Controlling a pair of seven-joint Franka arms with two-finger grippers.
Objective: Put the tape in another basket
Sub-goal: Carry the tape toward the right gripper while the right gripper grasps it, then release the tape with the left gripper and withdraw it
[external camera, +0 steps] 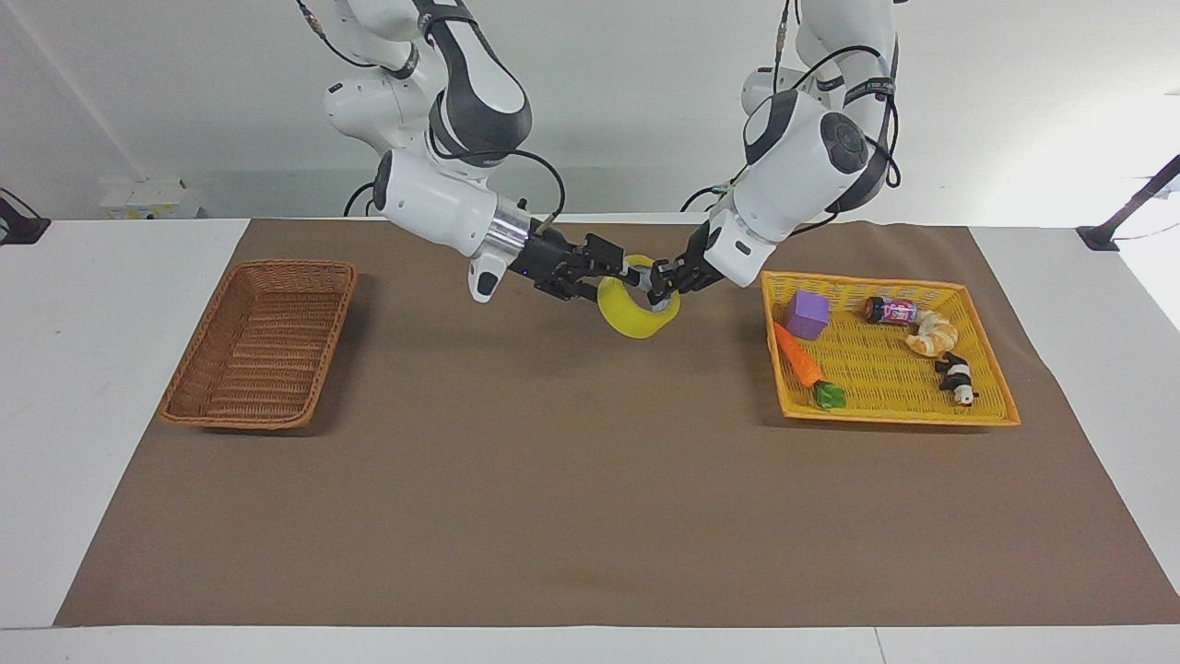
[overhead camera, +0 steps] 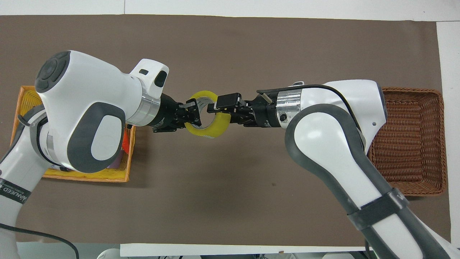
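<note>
The yellow tape (external camera: 636,321) hangs in the air over the brown mat, between the two baskets; it also shows in the overhead view (overhead camera: 215,127). My left gripper (external camera: 656,284) is shut on the roll's wall at the side toward the yellow basket, also in the overhead view (overhead camera: 192,115). My right gripper (external camera: 613,277) has reached the roll from the wicker basket's side. Its fingers are spread astride the roll's wall, one inside the ring, as the overhead view (overhead camera: 217,111) shows. The brown wicker basket (external camera: 263,341) stands empty at the right arm's end of the table, also in the overhead view (overhead camera: 409,144).
The yellow-orange mesh basket (external camera: 885,373) at the left arm's end holds a purple cube (external camera: 807,314), a carrot (external camera: 800,360), a can (external camera: 890,311), a croissant toy (external camera: 933,334) and a small black-and-white toy (external camera: 957,376). In the overhead view the left arm hides most of it (overhead camera: 21,104).
</note>
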